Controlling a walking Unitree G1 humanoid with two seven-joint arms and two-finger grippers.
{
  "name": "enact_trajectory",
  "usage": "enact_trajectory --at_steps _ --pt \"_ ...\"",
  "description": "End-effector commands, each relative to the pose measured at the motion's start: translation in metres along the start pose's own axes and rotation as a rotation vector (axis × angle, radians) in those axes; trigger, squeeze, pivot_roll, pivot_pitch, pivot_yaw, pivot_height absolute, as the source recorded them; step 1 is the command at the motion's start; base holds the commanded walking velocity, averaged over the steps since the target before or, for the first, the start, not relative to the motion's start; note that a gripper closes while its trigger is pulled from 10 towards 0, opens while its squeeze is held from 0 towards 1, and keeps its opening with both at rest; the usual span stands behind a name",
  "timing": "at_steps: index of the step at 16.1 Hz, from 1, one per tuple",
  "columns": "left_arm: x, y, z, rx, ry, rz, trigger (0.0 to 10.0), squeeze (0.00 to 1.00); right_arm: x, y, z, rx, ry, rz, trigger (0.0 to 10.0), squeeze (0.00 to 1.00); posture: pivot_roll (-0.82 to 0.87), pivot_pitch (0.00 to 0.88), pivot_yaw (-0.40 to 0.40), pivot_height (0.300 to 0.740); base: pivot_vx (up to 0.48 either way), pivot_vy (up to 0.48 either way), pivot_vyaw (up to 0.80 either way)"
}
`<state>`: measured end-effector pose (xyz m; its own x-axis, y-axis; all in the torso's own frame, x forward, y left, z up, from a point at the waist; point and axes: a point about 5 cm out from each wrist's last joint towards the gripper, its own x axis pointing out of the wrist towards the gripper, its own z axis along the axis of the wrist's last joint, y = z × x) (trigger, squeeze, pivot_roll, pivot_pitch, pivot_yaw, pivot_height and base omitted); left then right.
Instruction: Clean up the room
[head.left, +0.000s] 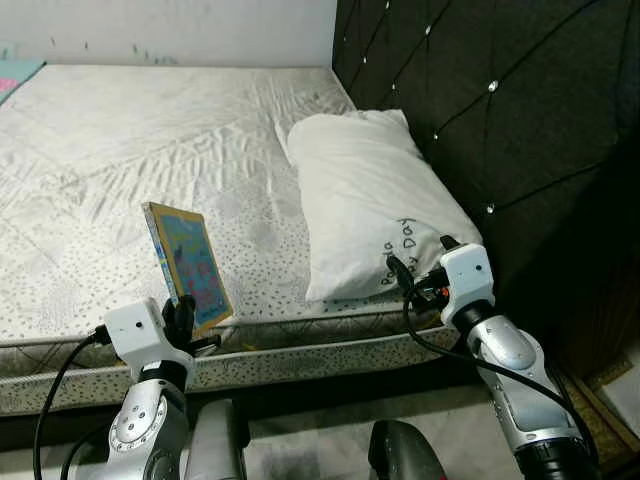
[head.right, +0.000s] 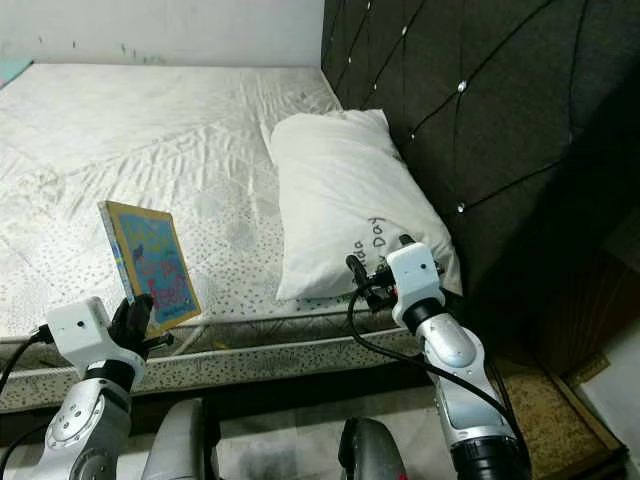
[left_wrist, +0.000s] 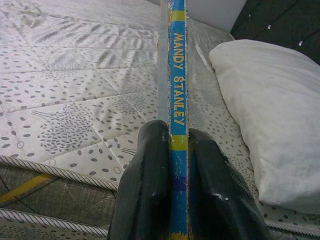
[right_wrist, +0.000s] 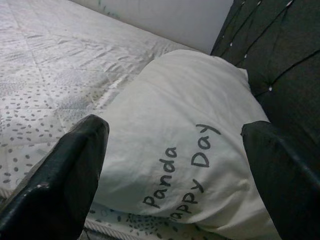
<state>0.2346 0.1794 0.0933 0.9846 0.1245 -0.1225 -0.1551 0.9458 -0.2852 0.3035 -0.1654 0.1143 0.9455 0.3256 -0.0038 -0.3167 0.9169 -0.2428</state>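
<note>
My left hand (left_wrist: 172, 187) is clamped on the lower spine of a thin book (head.left: 187, 263), holding it upright over the near edge of the bed (head.left: 120, 160), left of the pillow (head.left: 372, 195). My right hand (right_wrist: 175, 165) is spread wide, fingers (right_wrist: 65, 175) apart, at the pillow's near end by the dark padded headboard (head.left: 500, 90)
</note>
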Motion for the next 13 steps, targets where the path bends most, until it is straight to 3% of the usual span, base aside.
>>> enact_trajectory --at_steps 1,5,13 --pt "0.0000 -0.0066 0.0124 -0.001 -0.065 -0.039 10.0 0.00 -0.0004 -0.0009 0.0044 -0.015 -0.015 0.013 10.0 0.00 -0.14 0.026 -0.064 0.572 0.000 0.000 0.00" --pt "-0.0013 -0.0098 0.0128 0.004 -0.068 -0.058 10.0 0.00 -0.0021 0.0015 0.0063 -0.045 -0.029 0.033 10.0 0.00 -0.14 0.032 -0.061 0.572 0.362 0.000 0.26" --pt "-0.0023 -0.0109 0.0116 0.001 -0.049 -0.068 10.0 0.00 -0.0053 -0.0004 0.0023 -0.024 -0.012 0.014 10.0 0.00 -0.14 0.058 -0.052 0.572 0.351 0.000 0.00"
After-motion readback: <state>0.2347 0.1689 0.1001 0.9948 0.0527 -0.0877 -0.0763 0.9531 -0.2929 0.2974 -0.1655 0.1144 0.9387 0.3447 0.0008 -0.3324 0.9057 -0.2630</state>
